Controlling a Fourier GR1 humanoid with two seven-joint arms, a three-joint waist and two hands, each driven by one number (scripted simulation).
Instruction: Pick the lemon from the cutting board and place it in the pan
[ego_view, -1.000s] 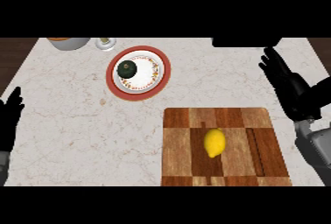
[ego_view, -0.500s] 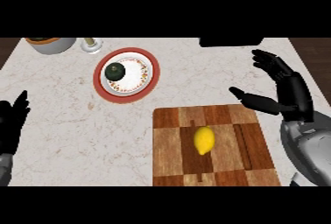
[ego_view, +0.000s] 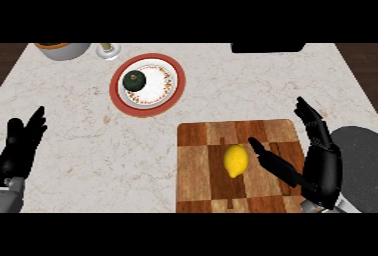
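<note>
A yellow lemon (ego_view: 235, 160) lies near the middle of the wooden cutting board (ego_view: 199, 175). My right hand (ego_view: 317, 162) is over the board's right side, open, its thumb stretched toward the lemon and ending just right of it without touching. My left hand (ego_view: 21, 147) rests open at the left edge of the counter, fingers up. The pan (ego_view: 267, 47), dark grey and round, shows at the right edge, partly behind my right hand.
A red-rimmed plate (ego_view: 122, 97) holding a dark green round fruit (ego_view: 134, 80) sits at the upper left. A bowl (ego_view: 63, 49) and a small shaker (ego_view: 108, 49) stand at the far top left.
My right hand has come down and inward from the right edge onto the board, its thumb now beside the lemon. The view has barely shifted, so the board and plate appear about where they were.
</note>
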